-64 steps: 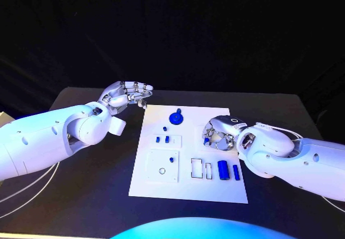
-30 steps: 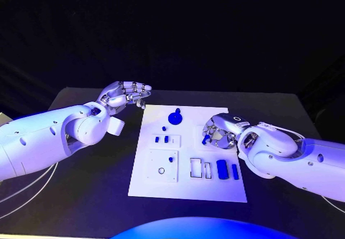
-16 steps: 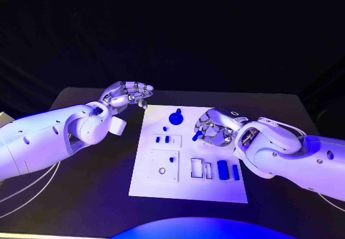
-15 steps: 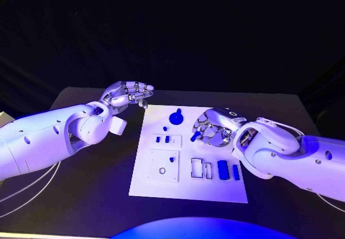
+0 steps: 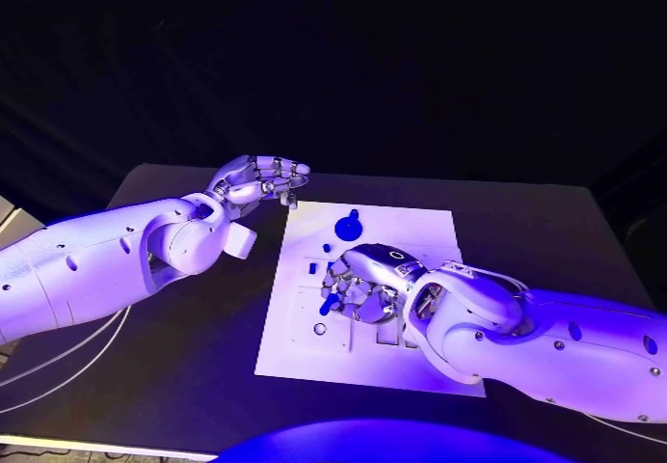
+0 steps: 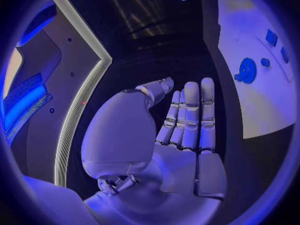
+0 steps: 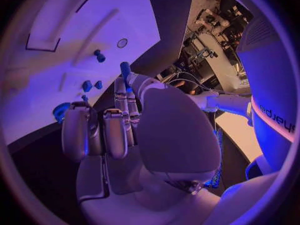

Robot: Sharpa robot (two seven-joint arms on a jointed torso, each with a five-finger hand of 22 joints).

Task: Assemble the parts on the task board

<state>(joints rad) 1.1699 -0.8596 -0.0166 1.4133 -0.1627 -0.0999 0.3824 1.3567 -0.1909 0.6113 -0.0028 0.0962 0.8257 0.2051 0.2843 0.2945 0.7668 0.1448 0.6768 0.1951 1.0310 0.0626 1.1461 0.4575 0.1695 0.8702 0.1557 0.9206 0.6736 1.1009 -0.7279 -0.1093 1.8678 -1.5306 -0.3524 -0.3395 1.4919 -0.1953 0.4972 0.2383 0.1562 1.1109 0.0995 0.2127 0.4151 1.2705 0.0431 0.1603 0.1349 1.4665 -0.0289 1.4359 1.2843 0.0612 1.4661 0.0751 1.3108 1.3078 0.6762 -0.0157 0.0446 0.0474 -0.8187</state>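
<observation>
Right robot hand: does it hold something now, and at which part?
The right robot hand pinches a small blue part by its upper end between fingertips; the lower end sticks out above the task board.

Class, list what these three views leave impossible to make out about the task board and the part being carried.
- Head view: the right hand and its arm cover the task board slots beneath.
- Right wrist view: the blue part it holds is mostly behind the fingers; its shape is unclear.
- Left wrist view: the circle's rim cuts off the task board.
</observation>
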